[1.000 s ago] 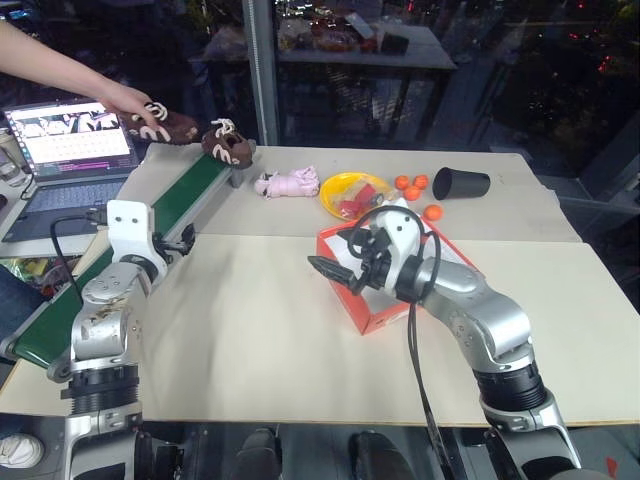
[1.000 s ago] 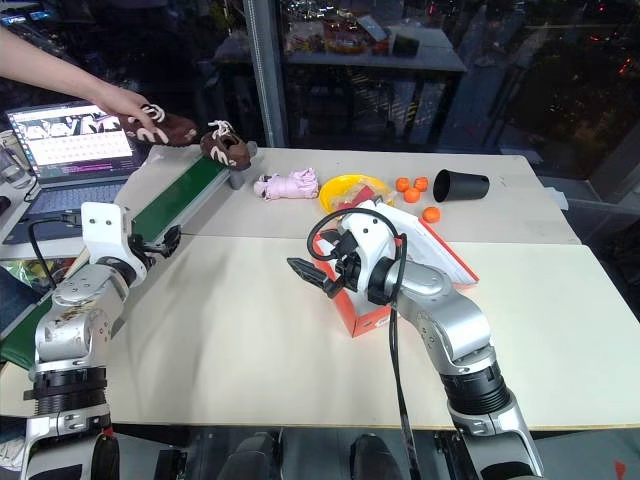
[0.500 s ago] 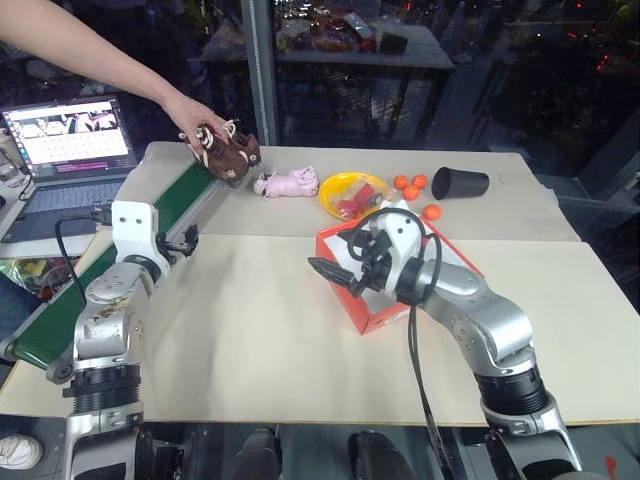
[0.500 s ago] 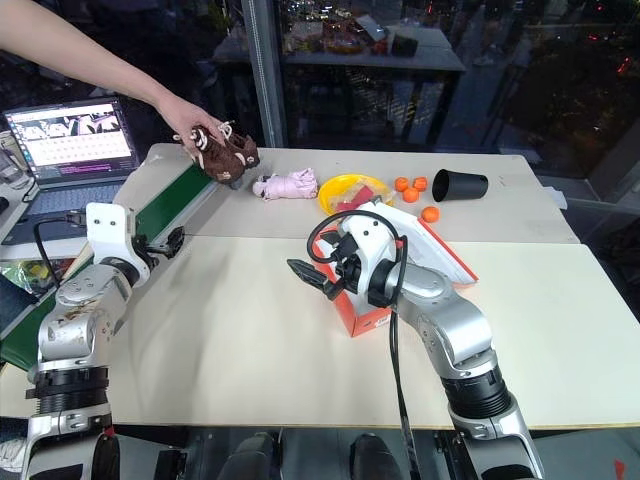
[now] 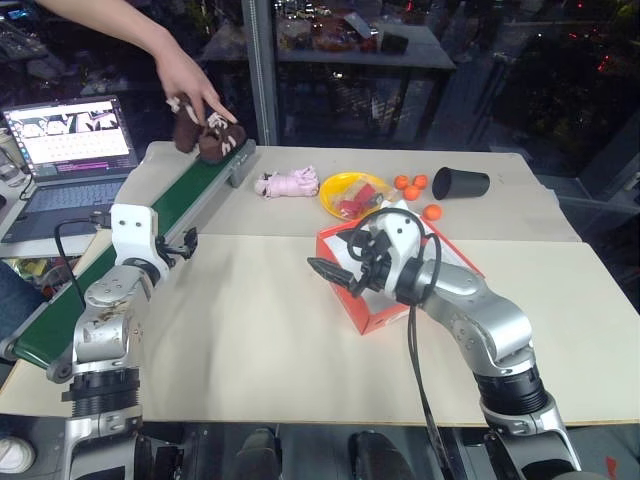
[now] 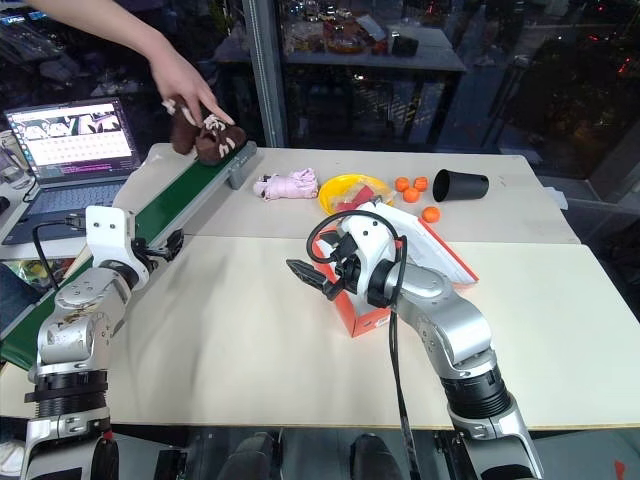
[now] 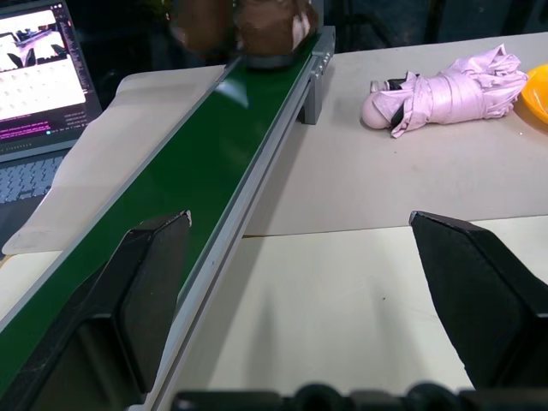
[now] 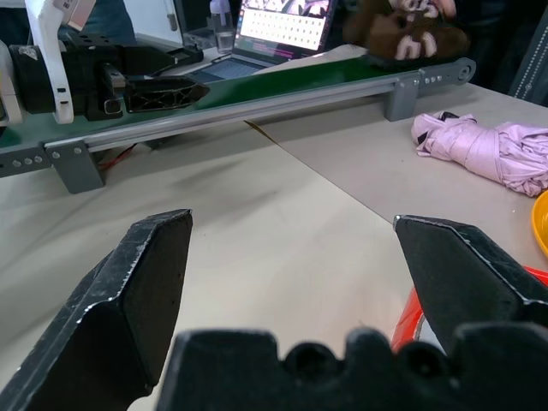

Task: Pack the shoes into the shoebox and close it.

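Both tools waiting with black fingers spread wide, holding nothing. Left tool level beside long green conveyor belt; right tool level over pale worktop, just in front of red-orange cardboard shoebox, lid open. Pair of small dark brown shoes with pale laces at belt's far end, under a person's hand. Best to hold off until hand clears and shoes travel within reach, then grip one shoe across its middle, lift clear of belt, lower into box.
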Available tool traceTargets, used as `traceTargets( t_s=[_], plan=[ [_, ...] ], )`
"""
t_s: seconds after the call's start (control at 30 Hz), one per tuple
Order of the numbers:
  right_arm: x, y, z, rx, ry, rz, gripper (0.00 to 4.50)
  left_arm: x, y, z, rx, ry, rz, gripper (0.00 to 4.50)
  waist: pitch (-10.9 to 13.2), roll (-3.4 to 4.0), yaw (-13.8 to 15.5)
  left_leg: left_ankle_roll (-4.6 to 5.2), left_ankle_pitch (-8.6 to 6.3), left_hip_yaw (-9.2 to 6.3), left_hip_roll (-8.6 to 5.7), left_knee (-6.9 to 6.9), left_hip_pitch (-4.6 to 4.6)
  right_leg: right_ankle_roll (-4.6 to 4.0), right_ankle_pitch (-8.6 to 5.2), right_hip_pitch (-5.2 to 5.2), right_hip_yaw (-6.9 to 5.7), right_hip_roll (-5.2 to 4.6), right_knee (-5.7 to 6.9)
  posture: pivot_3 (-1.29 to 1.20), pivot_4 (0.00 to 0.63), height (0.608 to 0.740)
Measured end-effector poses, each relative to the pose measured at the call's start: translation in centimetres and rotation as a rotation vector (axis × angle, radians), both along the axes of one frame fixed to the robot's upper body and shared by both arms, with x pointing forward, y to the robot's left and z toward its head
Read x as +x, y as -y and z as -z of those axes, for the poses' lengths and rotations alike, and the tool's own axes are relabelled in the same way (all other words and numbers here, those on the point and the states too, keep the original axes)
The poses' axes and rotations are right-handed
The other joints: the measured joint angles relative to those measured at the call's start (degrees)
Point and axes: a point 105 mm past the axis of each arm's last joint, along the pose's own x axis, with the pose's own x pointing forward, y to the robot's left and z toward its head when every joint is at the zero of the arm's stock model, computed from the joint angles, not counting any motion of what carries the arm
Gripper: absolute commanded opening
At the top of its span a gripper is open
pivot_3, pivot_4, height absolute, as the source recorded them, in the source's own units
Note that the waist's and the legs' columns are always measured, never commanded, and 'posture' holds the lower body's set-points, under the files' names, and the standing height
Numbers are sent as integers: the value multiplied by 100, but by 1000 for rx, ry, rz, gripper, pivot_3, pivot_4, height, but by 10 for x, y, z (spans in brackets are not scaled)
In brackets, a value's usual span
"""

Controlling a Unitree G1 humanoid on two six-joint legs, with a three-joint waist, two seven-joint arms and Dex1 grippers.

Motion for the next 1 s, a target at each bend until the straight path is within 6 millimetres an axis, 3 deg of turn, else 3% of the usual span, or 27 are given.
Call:
traceTargets(
  t_s=[0.3, 0.37, 0.53, 0.7, 1.0],
  plan=[
    [1, 3, 2, -12, -5, -2, 4500, -7, -12, 6, 14, -20, -30, 4390, 0, 0, -17, 0, 0, 1, 1, -2, 0, -1, 0, -2, 0, 0, -1, 0, 150, 740],
    [4, 7, 4, -24, -10, 9, 4500, -14, -24, 8, 28, -24, -55, 4390, 1, -1, -28, 0, 0, 1, 2, -4, 0, -3, -1, -4, 0, 0, -1, 0, 150, 740],
    [10, 14, 8, -55, -24, -18, 4500, -37, -79, 10, 78, -22, -161, 4390, 2, -3, -68, 0, 0, 1, 7, -10, 1, -17, -8, -8, -9, -1, 1, 0, 150, 740],
    [9, 3, 1, -66, -4, -108, 4500, -44, -98, 9, 52, -7, -138, 4390, 6, -11, -70, -1, -1, 2, 8, -9, 0, -32, -16, -7, -14, -7, -1, 0, 150, 740],
    [10, -7, 2, -70, -7, -165, 4500, -47, -104, 9, 1, 10, 13, 4390, 8, -15, -69, -1, -1, 3, 10, -20, 0, -33, -14, -13, -19, -9, 0, 0, 150, 740]
  ],
)
